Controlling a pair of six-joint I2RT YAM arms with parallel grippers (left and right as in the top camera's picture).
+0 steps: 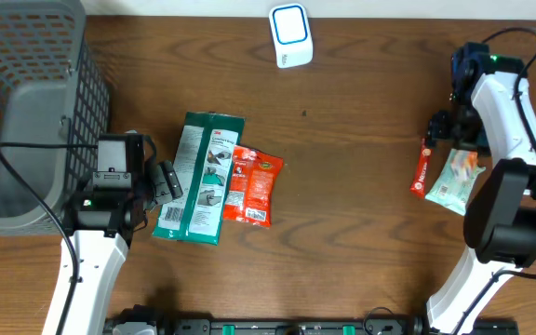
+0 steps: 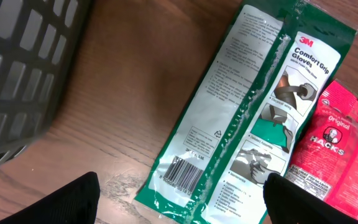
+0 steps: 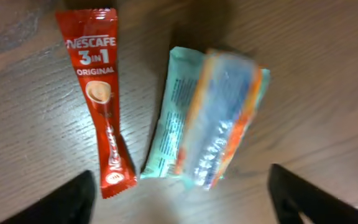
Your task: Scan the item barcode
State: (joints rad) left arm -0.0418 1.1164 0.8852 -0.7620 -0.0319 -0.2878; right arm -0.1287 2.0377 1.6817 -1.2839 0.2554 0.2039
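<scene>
Red coffee stick (image 3: 101, 106) and pale green packet (image 3: 210, 121) lie side by side on the table (image 1: 361, 186) at the right, beneath the wide right jaws; the left jaws, also wide, hang over the glove pack (image 2: 247, 112).

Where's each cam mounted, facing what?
Overhead: above the table, looking straight down; left arm, right arm show.
Left wrist: over gloves pack and Hacks bag, looking down; left gripper open, fingers at bottom.
Right wrist: over Nescafe stick and pale packet, looking down; right gripper open, fingers at bottom.
Overhead and left wrist share the gloves pack.
</scene>
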